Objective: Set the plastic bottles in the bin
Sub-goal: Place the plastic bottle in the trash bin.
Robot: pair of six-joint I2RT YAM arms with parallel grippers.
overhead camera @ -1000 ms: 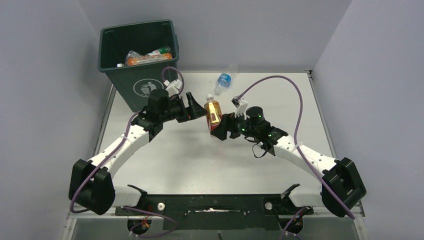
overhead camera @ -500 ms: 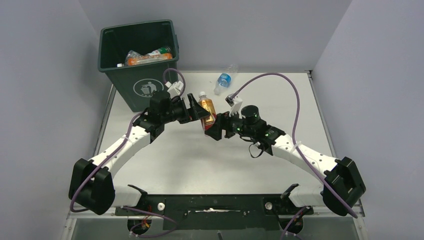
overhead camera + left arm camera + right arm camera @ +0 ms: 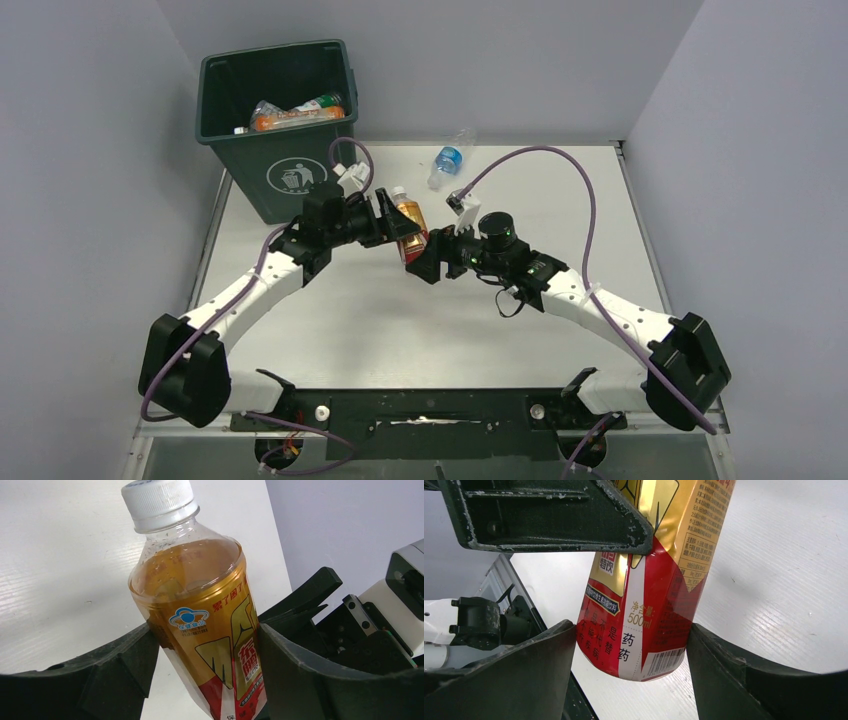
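An amber tea bottle [image 3: 409, 222] with a white cap and a gold and red label hangs tilted above the table between both arms. My left gripper [image 3: 396, 224] is shut on its upper body; in the left wrist view both fingers press the bottle [image 3: 200, 605], left gripper [image 3: 205, 645]. My right gripper [image 3: 421, 256] is shut on the red lower end of the bottle [image 3: 649, 610], right gripper [image 3: 631, 645]. The dark green bin [image 3: 290, 175] stands at the back left with several bottles [image 3: 295, 112] inside. A clear bottle [image 3: 450, 157] with a blue label lies at the back.
Grey walls close in the table on three sides. The bin stands just behind my left wrist. Purple cables [image 3: 560, 160] loop over both arms. The black mounting rail [image 3: 430, 410] runs along the near edge.
My right arm carried the amber bottle leftward to the left gripper. The left jaws, wide apart a second ago, have closed onto the bottle's upper body.
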